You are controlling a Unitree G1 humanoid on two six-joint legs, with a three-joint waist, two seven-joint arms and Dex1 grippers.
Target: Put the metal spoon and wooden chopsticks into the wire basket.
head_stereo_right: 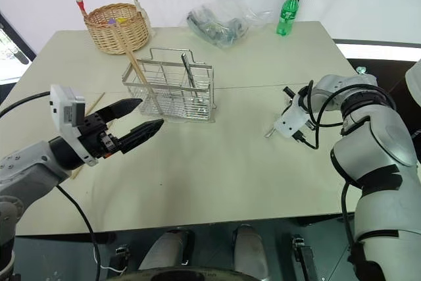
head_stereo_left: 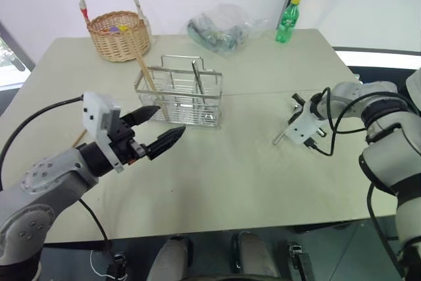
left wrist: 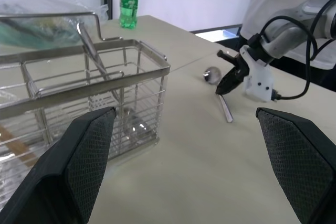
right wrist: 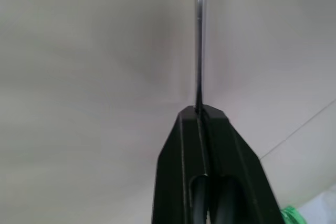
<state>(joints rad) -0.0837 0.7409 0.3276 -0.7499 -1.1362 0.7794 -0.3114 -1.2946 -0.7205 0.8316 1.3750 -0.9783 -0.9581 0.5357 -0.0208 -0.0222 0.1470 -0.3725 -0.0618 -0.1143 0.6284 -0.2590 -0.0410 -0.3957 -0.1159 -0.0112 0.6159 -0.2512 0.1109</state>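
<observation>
Jaws: your right gripper (left wrist: 227,83) pinches the spoon (left wrist: 220,96); left gripper (head_stereo_left: 158,129) gapes empty. Spoon is tilted, basket (head_stereo_left: 181,97) well left of it.

From the head, our two eye views look forward and down over the whole counter (head_stereo_left: 217,182), sharing nearly the same scene. Our left wrist view faces level across it, close beside the wire basket (left wrist: 105,82) and toward the right claw (left wrist: 227,83). Our right wrist view looks steeply down, very near the counter.
</observation>
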